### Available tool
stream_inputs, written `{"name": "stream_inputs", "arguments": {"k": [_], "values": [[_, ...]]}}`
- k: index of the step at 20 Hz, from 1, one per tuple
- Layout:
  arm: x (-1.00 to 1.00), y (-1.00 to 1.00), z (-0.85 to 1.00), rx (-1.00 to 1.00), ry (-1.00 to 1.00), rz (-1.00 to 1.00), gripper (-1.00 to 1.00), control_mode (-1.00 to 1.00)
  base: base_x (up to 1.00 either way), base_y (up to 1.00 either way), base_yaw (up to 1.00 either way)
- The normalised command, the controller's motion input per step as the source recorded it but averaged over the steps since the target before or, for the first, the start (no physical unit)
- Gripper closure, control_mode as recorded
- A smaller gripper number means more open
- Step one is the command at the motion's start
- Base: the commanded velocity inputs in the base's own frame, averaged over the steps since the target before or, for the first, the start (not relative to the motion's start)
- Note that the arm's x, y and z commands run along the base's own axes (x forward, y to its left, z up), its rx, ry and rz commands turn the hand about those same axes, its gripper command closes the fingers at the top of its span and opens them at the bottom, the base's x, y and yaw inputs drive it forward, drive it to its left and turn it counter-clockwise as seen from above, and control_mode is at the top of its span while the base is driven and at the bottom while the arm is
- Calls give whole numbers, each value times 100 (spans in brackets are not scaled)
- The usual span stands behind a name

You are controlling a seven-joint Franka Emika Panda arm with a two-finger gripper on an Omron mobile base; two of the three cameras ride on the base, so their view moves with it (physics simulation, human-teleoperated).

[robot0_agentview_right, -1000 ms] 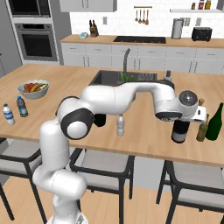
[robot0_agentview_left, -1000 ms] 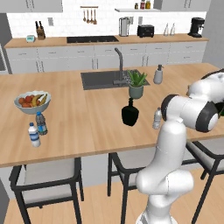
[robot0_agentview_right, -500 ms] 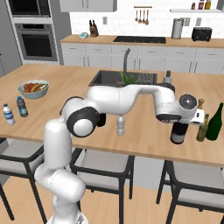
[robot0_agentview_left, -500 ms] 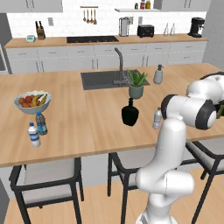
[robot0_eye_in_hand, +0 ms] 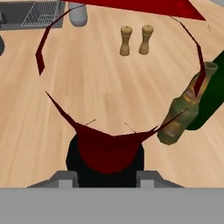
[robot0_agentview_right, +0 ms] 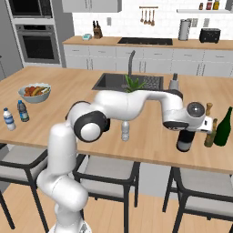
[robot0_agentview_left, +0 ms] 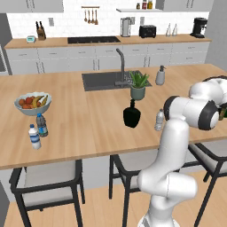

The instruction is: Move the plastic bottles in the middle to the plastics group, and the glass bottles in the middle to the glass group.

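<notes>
Standing at the right end of the wooden surface (robot0_agentview_right: 54,91), the tall dark wine bottle (robot0_agentview_right: 184,141) rests upright just beside the olive-green and brown glass bottle (robot0_agentview_right: 210,132), with a green bottle (robot0_agentview_right: 224,128) behind that. The tool (robot0_eye_in_hand: 107,177) sits directly over the wine bottle's top; in the hand view the red foil top (robot0_eye_in_hand: 107,151) rises between its two finger tips, which stand part-way apart on either side of the neck, though whether they press it I cannot tell. The squat round black bottle (robot0_agentview_left: 131,114) stands mid-surface near a potted plant (robot0_agentview_left: 138,84), with the small clear water bottle (robot0_agentview_left: 159,120) close to its right. Far left, beside a fruit bowl (robot0_agentview_left: 32,103), stand the white-labelled bottle (robot0_agentview_left: 34,137) and the blue-labelled bottle (robot0_agentview_left: 41,125). Two wooden shakers (robot0_eye_in_hand: 135,40) stand beyond.
</notes>
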Motion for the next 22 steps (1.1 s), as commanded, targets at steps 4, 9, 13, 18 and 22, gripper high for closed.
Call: {"name": "stream_inputs", "arguments": {"k": [4, 9, 13, 18, 22], "values": [[2, 0, -9, 0, 0, 0, 100, -100, 0, 0, 0], [2, -2, 16, -1, 0, -1, 100, -100, 0, 0, 0], [17, -16, 0, 0, 0, -2, 100, -100, 0, 0, 0], [25, -15, -3, 0, 3, -2, 100, -100, 0, 0, 0], [15, -5, 0, 0, 9, 0, 100, -100, 0, 0, 0]]}}
